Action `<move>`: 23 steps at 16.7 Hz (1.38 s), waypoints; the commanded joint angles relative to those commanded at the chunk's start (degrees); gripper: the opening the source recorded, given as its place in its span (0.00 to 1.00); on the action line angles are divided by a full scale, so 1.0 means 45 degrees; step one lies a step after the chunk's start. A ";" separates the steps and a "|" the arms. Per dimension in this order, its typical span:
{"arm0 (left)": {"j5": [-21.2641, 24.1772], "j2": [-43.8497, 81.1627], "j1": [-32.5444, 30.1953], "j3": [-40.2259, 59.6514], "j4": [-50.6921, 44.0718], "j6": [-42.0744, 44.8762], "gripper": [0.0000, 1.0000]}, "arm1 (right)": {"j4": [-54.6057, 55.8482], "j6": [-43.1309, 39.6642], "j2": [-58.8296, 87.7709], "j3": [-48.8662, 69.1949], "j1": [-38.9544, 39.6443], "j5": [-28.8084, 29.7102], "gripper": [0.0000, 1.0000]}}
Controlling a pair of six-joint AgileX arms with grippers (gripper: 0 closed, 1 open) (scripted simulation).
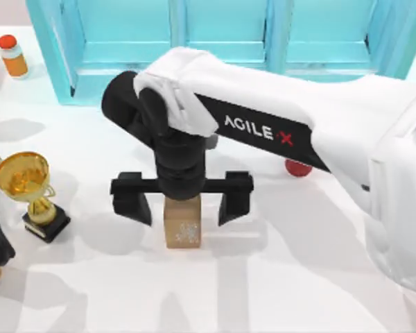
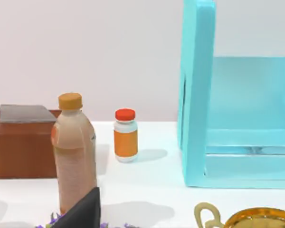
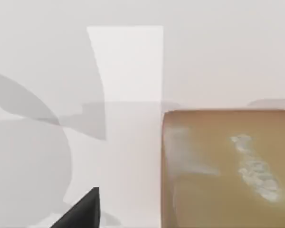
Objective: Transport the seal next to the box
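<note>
Right gripper poised over seal at tabletop centre, fingers spread wide, straddling at 9 and 3 o'clock, not touching. Seal likely light, stiff, cardboard-like; best pinched across side faces. Left arm parked at 9 o'clock edge.

A: Free room around the seal?
B: Bare counter in front of it and to the right. The right pincer straddles it, fingers spread wide, a gap on each side.
A: Obstacles?
B: Gold trophy well to the left; turquoise shelf unit across the back; small red object just under the right arm.
</note>
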 joint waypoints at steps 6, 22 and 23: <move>0.0000 0.0000 0.0000 0.0000 0.0000 0.0000 1.00 | 0.0553 0.0017 -0.0050 -0.0563 0.0017 -0.0001 1.00; 0.0000 0.0000 0.0000 0.0000 0.0000 0.0000 1.00 | 0.0553 0.0017 -0.0050 -0.0563 0.0017 -0.0001 0.00; 0.0000 0.0000 0.0000 0.0000 0.0000 0.0000 1.00 | 0.0553 0.0017 -0.0050 -0.0563 0.0017 -0.0001 0.00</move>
